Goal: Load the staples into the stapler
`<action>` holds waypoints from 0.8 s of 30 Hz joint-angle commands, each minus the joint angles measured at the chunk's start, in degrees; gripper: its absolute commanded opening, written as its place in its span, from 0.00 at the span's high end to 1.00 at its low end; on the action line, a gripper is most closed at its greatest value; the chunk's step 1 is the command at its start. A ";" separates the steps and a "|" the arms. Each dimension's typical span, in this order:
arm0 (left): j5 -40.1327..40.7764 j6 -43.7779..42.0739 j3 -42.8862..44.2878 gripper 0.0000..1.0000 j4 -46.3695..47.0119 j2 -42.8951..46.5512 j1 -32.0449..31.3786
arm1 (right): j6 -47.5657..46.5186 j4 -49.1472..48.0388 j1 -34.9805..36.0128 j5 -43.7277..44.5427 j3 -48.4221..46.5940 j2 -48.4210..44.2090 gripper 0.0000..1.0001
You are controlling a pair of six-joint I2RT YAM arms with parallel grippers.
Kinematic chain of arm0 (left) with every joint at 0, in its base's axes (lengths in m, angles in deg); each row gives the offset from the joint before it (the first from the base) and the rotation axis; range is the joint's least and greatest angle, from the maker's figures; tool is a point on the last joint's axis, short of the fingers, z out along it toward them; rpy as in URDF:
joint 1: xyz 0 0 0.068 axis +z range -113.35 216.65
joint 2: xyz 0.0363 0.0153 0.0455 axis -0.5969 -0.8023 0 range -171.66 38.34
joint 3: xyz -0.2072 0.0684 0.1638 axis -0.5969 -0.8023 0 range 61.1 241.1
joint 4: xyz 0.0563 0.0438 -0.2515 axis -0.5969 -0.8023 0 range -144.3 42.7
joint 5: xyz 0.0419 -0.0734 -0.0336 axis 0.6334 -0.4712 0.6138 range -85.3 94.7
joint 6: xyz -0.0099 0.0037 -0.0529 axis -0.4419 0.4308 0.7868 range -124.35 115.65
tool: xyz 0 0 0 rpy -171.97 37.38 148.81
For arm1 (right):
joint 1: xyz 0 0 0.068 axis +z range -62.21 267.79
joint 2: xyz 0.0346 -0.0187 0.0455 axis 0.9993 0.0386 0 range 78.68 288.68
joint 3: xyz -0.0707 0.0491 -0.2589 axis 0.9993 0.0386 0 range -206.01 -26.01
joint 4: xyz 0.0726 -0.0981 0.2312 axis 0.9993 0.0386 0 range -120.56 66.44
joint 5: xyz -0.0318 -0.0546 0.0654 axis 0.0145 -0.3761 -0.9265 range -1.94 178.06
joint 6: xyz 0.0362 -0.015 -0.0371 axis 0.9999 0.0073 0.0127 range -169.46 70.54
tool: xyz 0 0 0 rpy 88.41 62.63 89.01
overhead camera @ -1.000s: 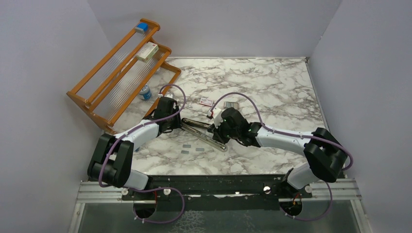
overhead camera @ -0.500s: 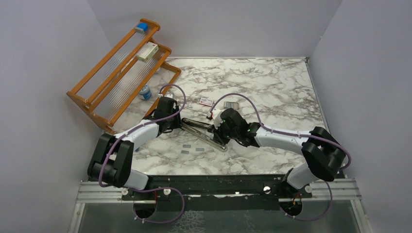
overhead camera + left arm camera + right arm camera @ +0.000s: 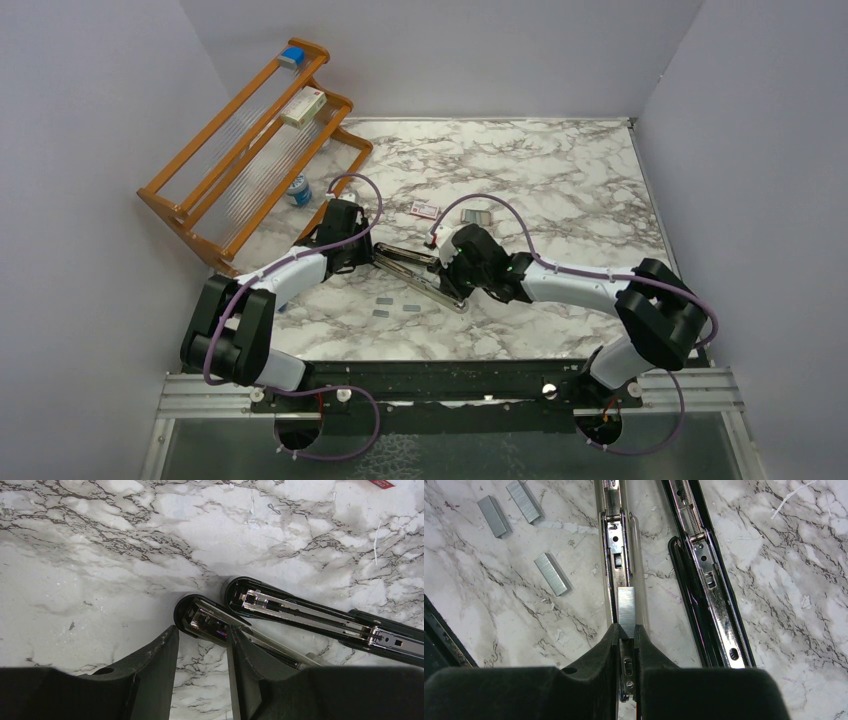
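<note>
R gripper (image 3: pixel 626 631) pinches staple strip (image 3: pixel 626 607), lengthwise over stapler (image 3: pixel 616 540) rail, centre frame; L gripper (image 3: pixel 202 632) straddles stapler end, grip unclear.

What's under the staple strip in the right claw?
The open silver rail of the stapler lies under the staple strip. The right gripper covers the strip's near end, so whether it is seated is hidden.

Black stapler (image 3: pixel 704 575) with silver rail (image 3: pixel 616 545), grey staples (image 3: pixel 552 574), white table (image 3: pixel 774 555) veined in grey.
</note>
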 commanded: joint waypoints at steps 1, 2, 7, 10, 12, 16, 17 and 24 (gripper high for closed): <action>-0.99 -0.70 -0.07 0.57 -2.38 -1.65 0.02 | -0.80 1.12 0.30 0.06 0.25 0.70 0.89; -0.99 -0.72 -0.06 0.57 -2.38 -1.69 0.02 | -0.81 1.20 0.31 -0.23 0.22 0.82 0.89; -0.96 -0.76 -0.06 0.58 -2.43 -1.71 0.01 | -0.95 1.58 0.32 -0.92 0.15 1.15 0.89; -0.99 -0.73 -0.06 0.57 -2.38 -1.73 0.02 | -0.98 1.68 0.27 -0.84 -0.01 1.31 0.89; -0.97 -0.73 -0.02 0.58 -2.39 -1.77 0.02 | -1.07 1.60 0.26 -0.67 -0.11 1.09 0.89; -0.99 -0.73 0.11 0.57 -2.44 -1.91 0.08 | -0.97 1.79 0.26 -0.62 -0.54 0.90 0.89; -0.99 -0.73 0.11 0.57 -2.40 -1.86 0.05 | -1.11 2.02 0.26 -0.77 -0.69 1.01 0.89; -0.99 -0.73 0.12 0.58 -2.40 -1.99 0.06 | -1.21 3.43 0.26 -2.03 -1.01 1.81 0.89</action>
